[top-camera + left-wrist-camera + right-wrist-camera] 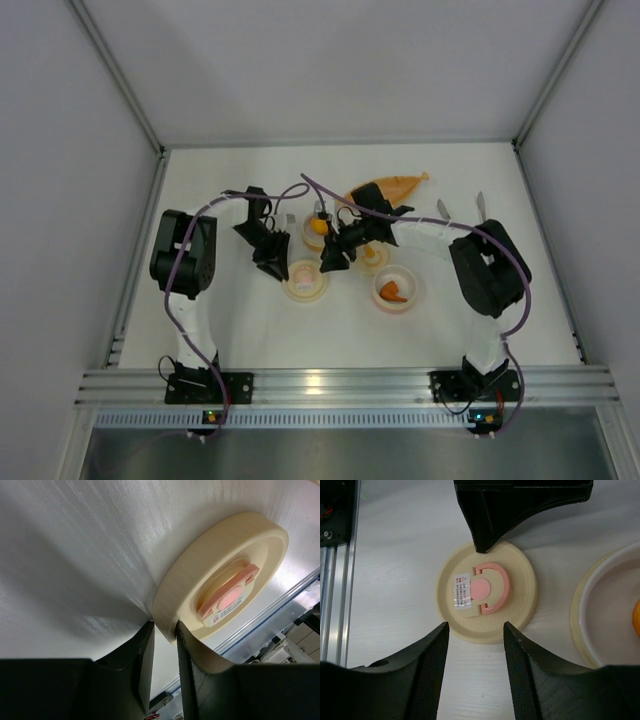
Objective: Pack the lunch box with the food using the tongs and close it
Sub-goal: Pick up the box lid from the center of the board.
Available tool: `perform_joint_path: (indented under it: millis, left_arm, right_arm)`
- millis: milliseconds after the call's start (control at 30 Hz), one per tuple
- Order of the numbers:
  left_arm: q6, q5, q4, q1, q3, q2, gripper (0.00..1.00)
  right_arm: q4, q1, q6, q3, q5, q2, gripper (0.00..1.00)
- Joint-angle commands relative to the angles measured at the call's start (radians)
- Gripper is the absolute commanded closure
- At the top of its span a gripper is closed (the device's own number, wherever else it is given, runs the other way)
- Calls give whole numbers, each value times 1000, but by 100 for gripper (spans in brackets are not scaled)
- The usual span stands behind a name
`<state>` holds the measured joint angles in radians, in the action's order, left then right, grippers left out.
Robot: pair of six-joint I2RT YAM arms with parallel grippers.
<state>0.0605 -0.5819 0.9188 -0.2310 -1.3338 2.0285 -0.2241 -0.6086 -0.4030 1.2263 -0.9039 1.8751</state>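
The round cream lid (pixel 305 280) with a pink handle lies flat on the table. My left gripper (pixel 164 630) pinches its rim (pixel 167 622) between both fingertips, coming from the lid's far left side (pixel 274 262). My right gripper (pixel 475 630) hovers open beside the lid's (pixel 486 600) far right edge, holding nothing. A cream lunch box bowl (pixel 395 290) holds a dark orange food piece (pixel 393 292). Another bowl (pixel 316 232) holds a yellow-orange lump (pixel 318 226). Two slim silver ends of the tongs (pixel 443 209) show behind the right arm.
A long orange leaf-shaped dish (pixel 392 187) lies at the back. A small cream piece (pixel 373 259) sits beside the right gripper. A bowl's rim (pixel 592 615) lies just right of the lid. The aluminium rail (pixel 335 580) runs along the near edge.
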Motion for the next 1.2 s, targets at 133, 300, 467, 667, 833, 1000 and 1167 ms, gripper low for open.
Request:
perform_joint_path:
  millis: [133,300,467,667,833,1000,1167]
  left_arm:
    - [16,68,3,-25,-38,42,73]
    - [19,70,20,-31,-51,48,77]
    - [22,85,25,-36,-61,56,80]
    - [15,77,32,-37,-79,73,86]
    - [16,80,40,-47,-85,85,92]
    - [15,74,45,-50,-84,93,98]
    - [6,76,45,-50,-88,105,100]
  right_arm:
    - [115,-51,30,87,-44,68,53]
    - [164,-66,93,93,-32,120,50]
    - [186,-74,113,111,-21,157,41]
    - [152,-91,78,134,0,188,39]
    - [137,-108,63,140,8,202,38]
    - [117,-115,47,144,5,217,38]
    - [92,-118,36,150,-27,223,46]
